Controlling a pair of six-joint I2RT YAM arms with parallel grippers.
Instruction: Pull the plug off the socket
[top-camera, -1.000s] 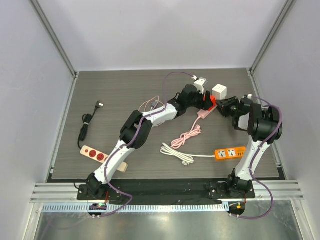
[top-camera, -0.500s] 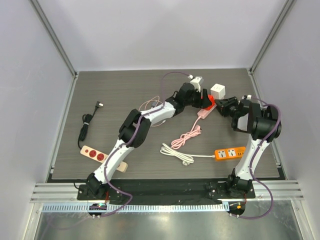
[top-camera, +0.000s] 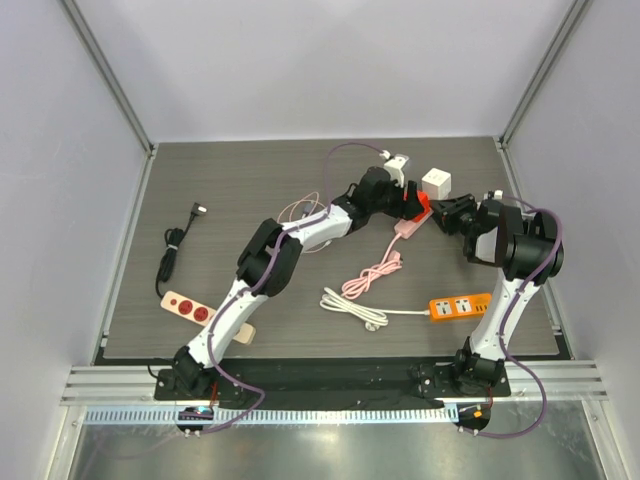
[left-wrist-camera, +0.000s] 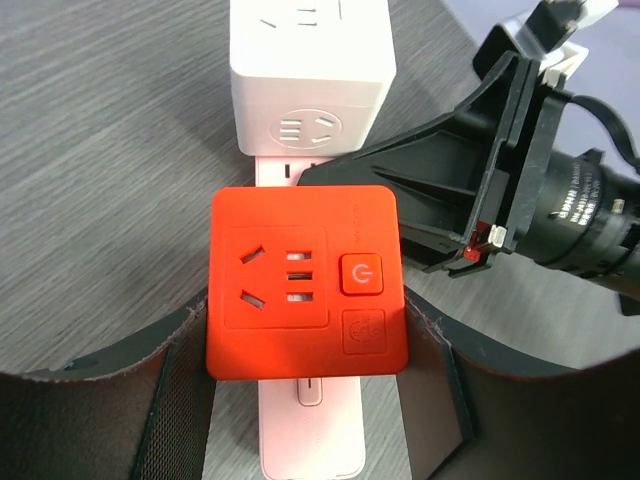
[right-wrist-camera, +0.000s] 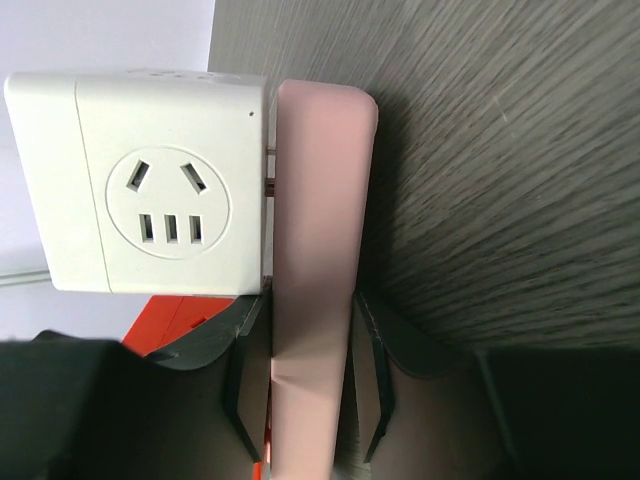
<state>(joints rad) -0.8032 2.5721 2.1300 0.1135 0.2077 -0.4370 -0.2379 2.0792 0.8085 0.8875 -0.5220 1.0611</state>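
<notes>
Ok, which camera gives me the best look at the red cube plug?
Left wrist: the red cube plug fills the frame face-on, left jaws against its sides, seated on the pink strip. Top external shows only a small red patch between the arms. Right wrist catches just a corner.

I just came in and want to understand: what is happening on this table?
Two robot arms work on a pink power strip. The right gripper clamps the strip by its sides. The left gripper grips the red cube plug sitting on it, beside a white cube plug. The red cube plug does not look pulled off yet.
</notes>
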